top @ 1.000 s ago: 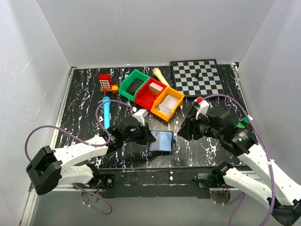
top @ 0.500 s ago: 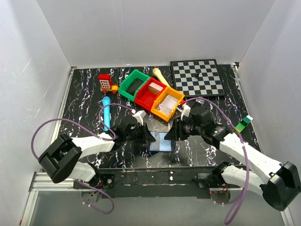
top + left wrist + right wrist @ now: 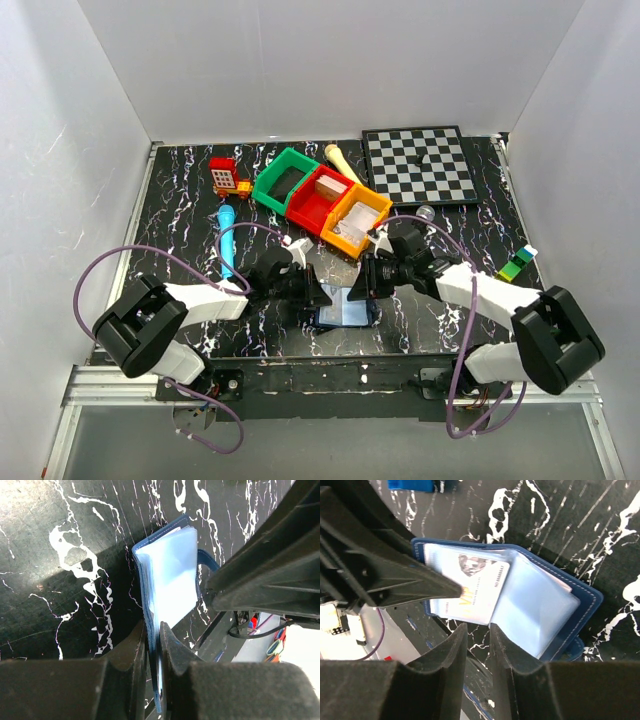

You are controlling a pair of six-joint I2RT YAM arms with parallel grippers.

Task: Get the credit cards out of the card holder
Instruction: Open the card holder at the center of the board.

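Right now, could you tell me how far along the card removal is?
Done: the card holder is open, its edge pinched by the left gripper. In hand: the right gripper, jaws apart, sits at the edge of a white card. Left: no card looks pulled out yet.

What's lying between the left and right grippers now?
Top view: the open navy-blue bifold card holder, pale inner panels up, lies between left gripper and right gripper.

Plain white walls (image 3: 330, 60) enclose a black tabletop (image 3: 178, 225) veined with white, under even light
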